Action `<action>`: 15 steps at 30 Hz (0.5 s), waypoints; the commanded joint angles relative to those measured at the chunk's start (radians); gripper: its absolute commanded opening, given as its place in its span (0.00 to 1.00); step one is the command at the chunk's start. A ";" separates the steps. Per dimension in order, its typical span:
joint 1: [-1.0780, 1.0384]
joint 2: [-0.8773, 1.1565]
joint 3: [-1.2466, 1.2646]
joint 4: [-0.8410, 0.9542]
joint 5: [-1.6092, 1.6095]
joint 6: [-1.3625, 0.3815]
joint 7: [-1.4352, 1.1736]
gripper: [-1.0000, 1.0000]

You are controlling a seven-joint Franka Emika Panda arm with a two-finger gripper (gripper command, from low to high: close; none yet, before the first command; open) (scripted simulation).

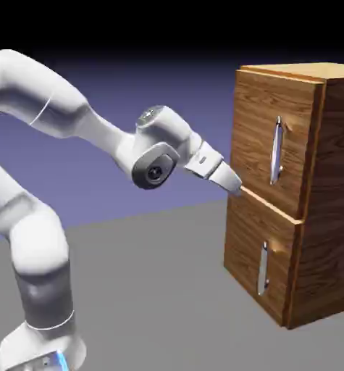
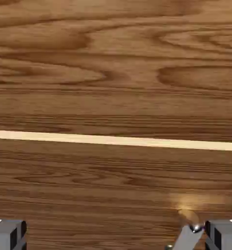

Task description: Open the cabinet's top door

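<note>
The brown wood-grain cabinet (image 1: pixel 316 217) stands at the exterior view's right. Its top door (image 1: pixel 258 123) carries a long vertical silver handle (image 1: pixel 277 151). My gripper (image 1: pixel 235 185) reaches toward the cabinet's front. It ends at the near edge, level with the seam between the top door and the lower door (image 1: pixel 243 243), left of the handle. In the hand view wood grain fills the picture and a pale seam (image 2: pixel 116 140) runs across it. My gripper (image 2: pixel 116 237) is open with nothing between its fingertips (image 2: pixel 8 234). The end of a silver handle (image 2: pixel 188 233) shows beside the right tip.
The lower door has a shorter silver handle (image 1: pixel 263 268). The grey table top (image 1: pixel 153 290) spreads between the robot's base and the cabinet. The white arm (image 1: pixel 51 109) rises from the lower left.
</note>
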 commanded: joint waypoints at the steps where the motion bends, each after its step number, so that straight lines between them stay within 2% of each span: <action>1: 0.014 -0.007 -0.016 0.005 -0.044 -0.003 0.032 1.00; 15: 0.205 -0.105 -0.239 0.079 -0.652 -0.043 0.473 1.00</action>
